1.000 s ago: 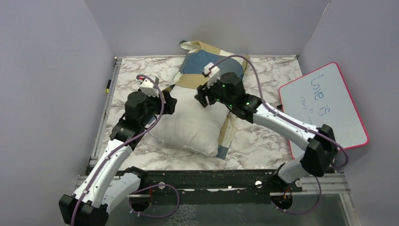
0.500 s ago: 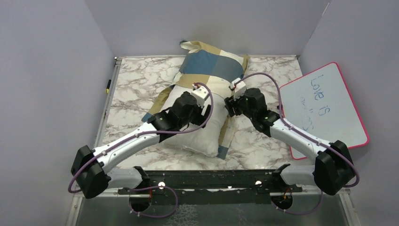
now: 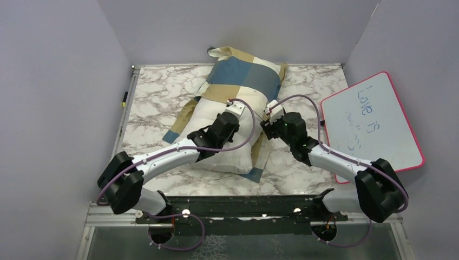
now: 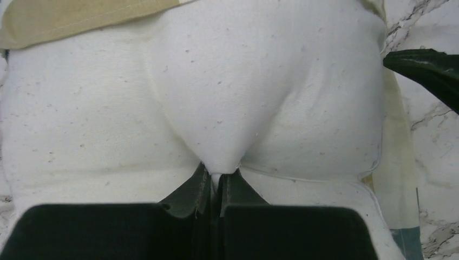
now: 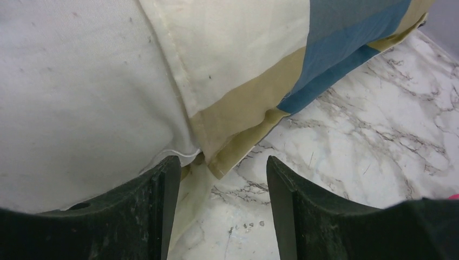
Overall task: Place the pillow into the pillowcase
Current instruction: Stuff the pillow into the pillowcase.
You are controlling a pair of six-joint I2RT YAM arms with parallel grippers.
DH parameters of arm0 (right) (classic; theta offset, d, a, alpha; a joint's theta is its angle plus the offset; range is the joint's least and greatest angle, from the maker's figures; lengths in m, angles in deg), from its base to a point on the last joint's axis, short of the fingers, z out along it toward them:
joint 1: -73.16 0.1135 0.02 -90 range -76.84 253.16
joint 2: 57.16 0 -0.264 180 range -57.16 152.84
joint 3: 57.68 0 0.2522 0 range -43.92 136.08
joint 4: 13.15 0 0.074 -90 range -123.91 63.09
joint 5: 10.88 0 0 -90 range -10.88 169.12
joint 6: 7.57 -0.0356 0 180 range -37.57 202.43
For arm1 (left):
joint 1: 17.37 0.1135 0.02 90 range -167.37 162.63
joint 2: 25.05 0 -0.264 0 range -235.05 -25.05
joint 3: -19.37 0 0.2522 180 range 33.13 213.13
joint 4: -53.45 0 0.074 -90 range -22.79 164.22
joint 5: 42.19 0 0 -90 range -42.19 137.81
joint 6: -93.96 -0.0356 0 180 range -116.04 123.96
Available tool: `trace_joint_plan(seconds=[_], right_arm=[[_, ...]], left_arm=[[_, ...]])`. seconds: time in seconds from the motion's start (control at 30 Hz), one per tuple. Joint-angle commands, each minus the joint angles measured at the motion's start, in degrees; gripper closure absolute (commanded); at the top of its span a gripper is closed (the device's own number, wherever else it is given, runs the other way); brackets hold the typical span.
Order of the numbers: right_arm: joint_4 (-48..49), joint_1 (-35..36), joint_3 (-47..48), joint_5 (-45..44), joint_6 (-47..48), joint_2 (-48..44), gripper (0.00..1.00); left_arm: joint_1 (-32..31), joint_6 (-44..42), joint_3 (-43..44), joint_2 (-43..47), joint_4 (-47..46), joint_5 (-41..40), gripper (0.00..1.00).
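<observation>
The off-white pillow lies mid-table with its far half inside the blue, tan and cream pillowcase. My left gripper rests on top of the pillow. In the left wrist view it is shut on a pinched fold of the speckled pillow. My right gripper is at the pillow's right side. It stands open over the marble, its left finger against the pillow, with the pillowcase hem just ahead of the jaws.
A pink-rimmed whiteboard leans at the right. A pen lies on the table's left rail. Grey walls close in the left, back and right sides. Marble tabletop shows to the left of the pillow.
My left arm swung from the pillow's left side onto its top and closed on a fold of it. My right gripper drew back from the pillowcase to the pillow's right edge.
</observation>
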Motion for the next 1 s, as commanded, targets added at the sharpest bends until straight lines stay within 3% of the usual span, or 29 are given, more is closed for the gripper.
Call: trace_joint_plan(seconds=[0.0,0.27,0.33,0.43,0.47,0.67,0.77,0.97], right_arm=[[13.3,-0.4,-2.9,1.2,4.3,2.6,0.37],[22.7,-0.5,0.6,0.2,6.5,13.3,0.43],[23.7,-0.5,1.3,0.4,7.9,13.9,0.57],[18.2,-0.4,3.2,4.0,9.2,9.6,0.96],[14.0,-0.4,4.7,7.4,8.9,7.4,0.99],[-11.7,-0.4,18.5,29.5,10.9,3.4,1.0],[-12.1,2.1,16.2,35.2,10.0,2.5,1.0],[-12.8,5.6,13.2,34.3,13.2,7.9,1.0]], left_arm=[[1.4,2.3,-2.3,3.6,-2.2,-3.1,1.0],[1.4,4.5,-1.2,3.6,-0.7,-2.5,1.0],[1.7,6.0,-0.8,3.0,0.2,-4.0,1.0],[3.4,9.9,3.2,0.4,5.8,-8.2,1.0],[4.1,10.7,5.4,-1.0,8.2,-10.6,1.0],[6.1,11.9,12.4,-4.7,12.3,-13.3,1.0],[6.1,12.4,14.2,-6.9,12.7,-13.0,1.0],[6.5,13.9,14.4,-9.6,13.0,-12.8,1.0]])
